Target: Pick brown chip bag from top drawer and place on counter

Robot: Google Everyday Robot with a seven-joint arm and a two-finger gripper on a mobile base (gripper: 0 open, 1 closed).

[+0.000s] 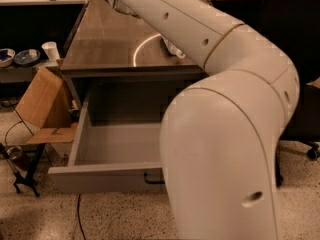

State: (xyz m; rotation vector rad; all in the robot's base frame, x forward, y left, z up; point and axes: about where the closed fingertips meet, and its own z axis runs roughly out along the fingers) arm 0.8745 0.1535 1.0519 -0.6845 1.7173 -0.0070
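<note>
Gripper [120, 4] over far counter [105, 46] edge; top drawer [100, 178] open.

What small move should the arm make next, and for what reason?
Probably lower the gripper slightly toward the counter. It hangs over the counter's far end, and the visible part of the top drawer holds no brown chip bag. Something crumpled shows at the gripper, perhaps the bag; I cannot tell. The arm hides the drawer's right side.
</note>
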